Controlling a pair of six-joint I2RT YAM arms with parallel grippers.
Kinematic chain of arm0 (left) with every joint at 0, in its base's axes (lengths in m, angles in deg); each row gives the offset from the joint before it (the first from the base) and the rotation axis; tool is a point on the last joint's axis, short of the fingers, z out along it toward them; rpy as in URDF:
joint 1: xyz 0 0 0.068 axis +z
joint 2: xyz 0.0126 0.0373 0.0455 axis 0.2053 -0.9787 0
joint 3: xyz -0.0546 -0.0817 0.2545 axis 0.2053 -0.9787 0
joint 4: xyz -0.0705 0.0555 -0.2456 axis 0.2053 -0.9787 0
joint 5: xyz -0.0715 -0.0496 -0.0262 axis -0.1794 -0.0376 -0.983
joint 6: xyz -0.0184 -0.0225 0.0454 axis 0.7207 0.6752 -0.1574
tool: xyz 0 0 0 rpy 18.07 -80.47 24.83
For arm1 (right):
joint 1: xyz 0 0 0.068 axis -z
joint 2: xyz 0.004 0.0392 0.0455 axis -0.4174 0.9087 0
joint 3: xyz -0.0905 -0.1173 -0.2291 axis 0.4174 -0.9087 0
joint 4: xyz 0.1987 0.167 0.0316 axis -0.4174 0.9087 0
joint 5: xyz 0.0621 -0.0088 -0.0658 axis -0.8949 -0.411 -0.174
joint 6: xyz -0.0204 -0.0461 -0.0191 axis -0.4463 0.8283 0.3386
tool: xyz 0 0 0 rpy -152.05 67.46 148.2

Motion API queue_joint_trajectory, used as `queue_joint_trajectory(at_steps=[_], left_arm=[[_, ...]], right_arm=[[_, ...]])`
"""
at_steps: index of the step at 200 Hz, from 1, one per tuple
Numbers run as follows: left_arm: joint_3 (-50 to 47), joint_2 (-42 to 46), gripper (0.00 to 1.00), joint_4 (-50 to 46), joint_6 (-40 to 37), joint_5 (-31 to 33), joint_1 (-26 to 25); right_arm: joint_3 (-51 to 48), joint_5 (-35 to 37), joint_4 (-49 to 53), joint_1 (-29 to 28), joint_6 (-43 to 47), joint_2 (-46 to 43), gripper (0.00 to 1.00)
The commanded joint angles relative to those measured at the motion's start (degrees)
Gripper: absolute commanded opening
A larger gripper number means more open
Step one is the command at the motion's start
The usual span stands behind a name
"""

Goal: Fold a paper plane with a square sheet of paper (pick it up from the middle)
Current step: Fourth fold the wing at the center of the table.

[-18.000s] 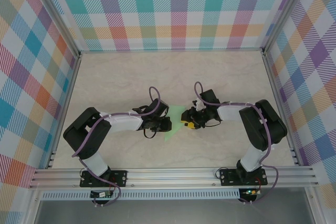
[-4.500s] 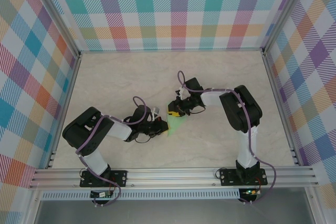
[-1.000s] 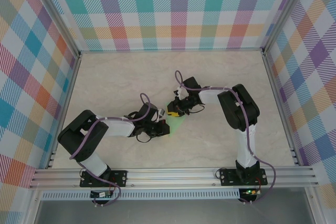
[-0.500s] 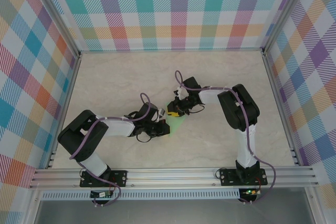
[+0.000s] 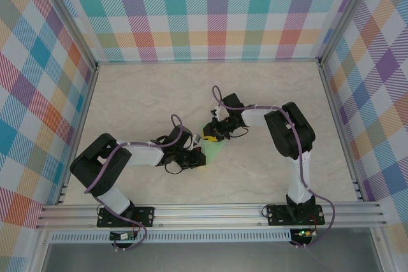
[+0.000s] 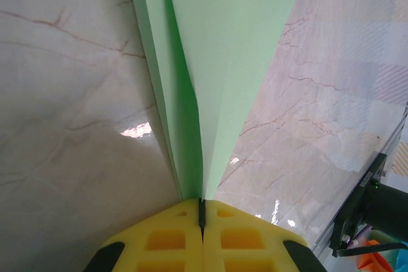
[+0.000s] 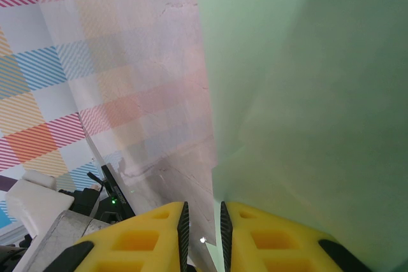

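My left pincer [image 6: 201, 207] pinches the paper plane [image 6: 220, 62] at its crease. Whether my right pincer [image 7: 201, 214] grips, I cannot tell. I'd press evenly.

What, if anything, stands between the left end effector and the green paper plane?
Nothing visible. The left end effector is shut on the paper plane at its centre fold, with bare table either side.

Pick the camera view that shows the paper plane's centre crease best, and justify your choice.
Left wrist view: the paper plane is sharp, and its crease runs from the left tool up the frame. The right wrist view shows the plane blurred, with the crease unclear. The top external view shows the plane small and partly covered.
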Motion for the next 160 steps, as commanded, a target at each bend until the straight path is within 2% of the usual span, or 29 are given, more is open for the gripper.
queue_joint_trajectory(at_steps=[1, 44, 52, 61, 89, 121, 140, 160], left_arm=[[0.29, -0.78, 0.0, -4.09, -0.61, -0.52, -0.42], [0.21, -0.4, 0.0, -9.32, -0.59, 0.67, -0.51], [-0.06, 0.33, 0.05, -10.2, -0.72, 0.8, -0.6], [-0.66, 1.42, 0.07, -9.77, -0.53, 0.12, -0.62], [-2.21, 8.68, 0.16, -8.63, 0.99, 0.92, -0.68], [-2.48, 19.01, 0.19, -10.45, 3.7, 7.7, -0.51], [-3.5, 22.07, 0.17, -6.14, 6.84, 9.89, -0.49], [-2.83, 20.81, 0.16, -1.49, 8.55, 9.77, -0.51]], right_arm=[[-2.45, 5.93, 7.03, -0.77, 0.86, 4.28, 0.23], [-2.72, 6.3, 6.98, -0.81, 0.77, 4.43, 0.24], [-2.8, 6.67, 7.06, -0.81, 0.76, 4.37, 0.23], [-2.89, 7.14, 7.31, -0.83, 0.84, 4.32, 0.23], [-3.33, 7.84, 7.33, -0.82, 0.93, 4.64, 0.23], [-3.82, 8.11, 6.99, -0.9, 0.67, 4.69, 0.23], [-4.02, 8.34, 6.96, -0.9, 0.58, 4.69, 0.23], [-4.12, 8.53, 6.95, -0.9, 0.58, 4.71, 0.22]])
